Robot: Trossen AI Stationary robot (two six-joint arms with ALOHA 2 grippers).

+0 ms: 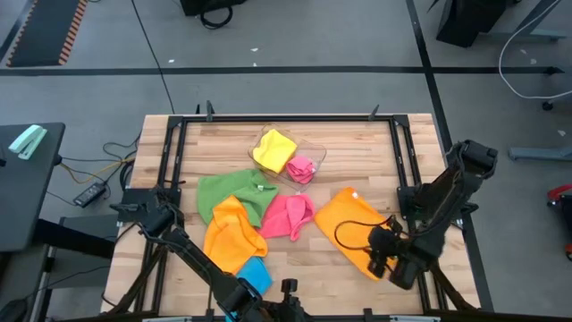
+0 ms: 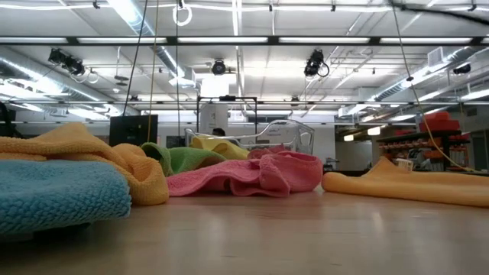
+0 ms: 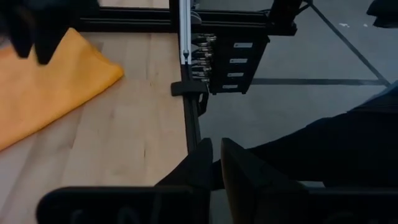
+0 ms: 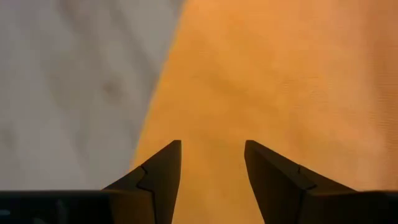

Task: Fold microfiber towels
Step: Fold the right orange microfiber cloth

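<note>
Several microfiber towels lie on the wooden table. A rumpled orange towel (image 1: 234,233) rests partly on a green one (image 1: 228,190). A blue one (image 1: 255,273) lies near the front edge, and a pink one (image 1: 290,215) is bunched at the centre. A second orange towel (image 1: 353,228) lies flat at the right. My right gripper (image 4: 211,165) hovers open over that towel's near corner (image 1: 375,261), with nothing between its fingers. My left gripper (image 3: 216,163) is shut and empty, at the table's near edge (image 1: 288,288), pointing toward the right side.
A clear plastic tray (image 1: 313,152) at the far centre holds a yellow towel (image 1: 273,148) and a pink one (image 1: 304,167). A black metal frame (image 1: 402,161) runs along the table's sides. Bare wood lies between the pink towel and the front edge.
</note>
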